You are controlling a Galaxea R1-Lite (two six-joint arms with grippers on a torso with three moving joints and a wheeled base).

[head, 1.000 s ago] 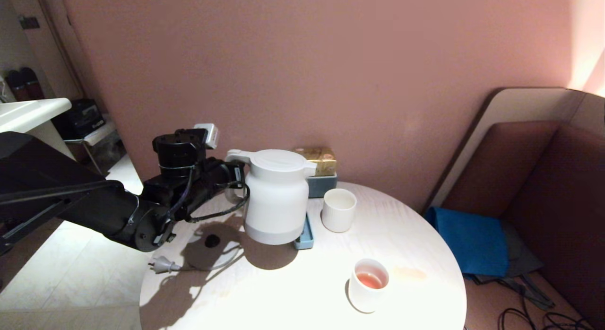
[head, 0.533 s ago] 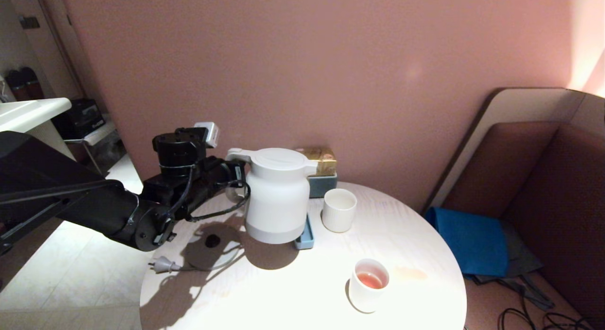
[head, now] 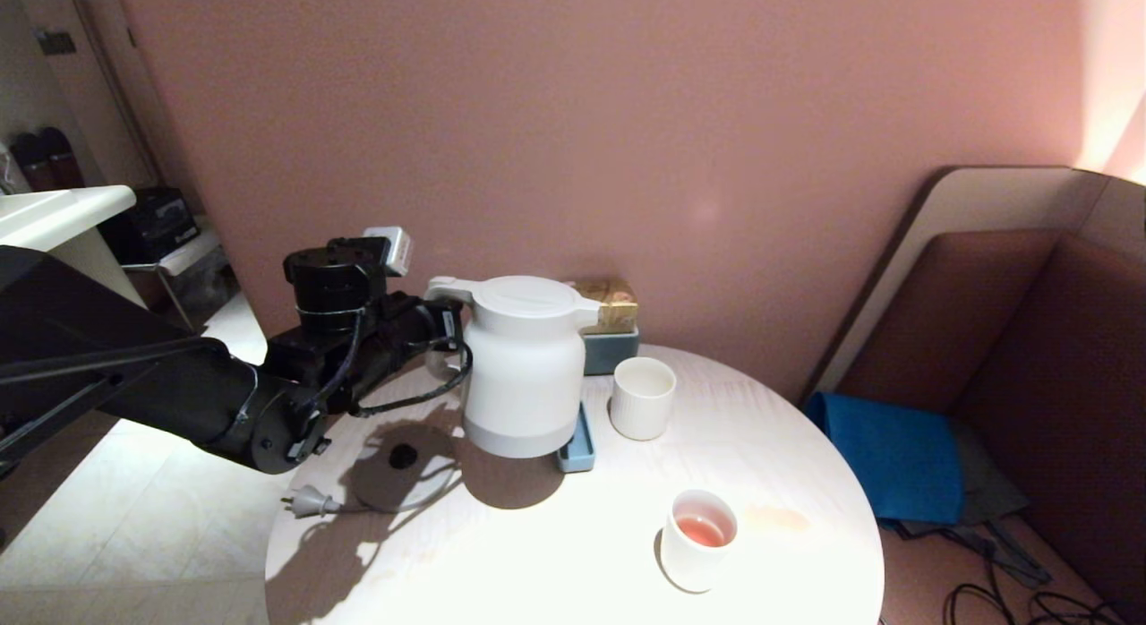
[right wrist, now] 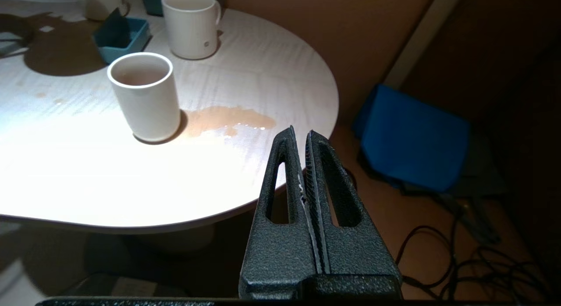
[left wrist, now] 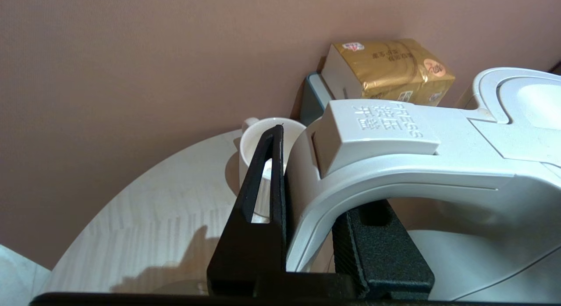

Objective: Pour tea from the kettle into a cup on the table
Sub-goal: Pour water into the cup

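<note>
kettle [head: 524, 365] is held by its handle in the left tool [left wrist: 307, 236], clear above the desk [head: 537, 553]; right tool [right wrist: 305, 165] is pressed together, empty.

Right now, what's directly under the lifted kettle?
The kettle, held by the left gripper, hangs over its shadow on the table and partly over a small blue tray. Part of the tray is hidden behind it.
</note>
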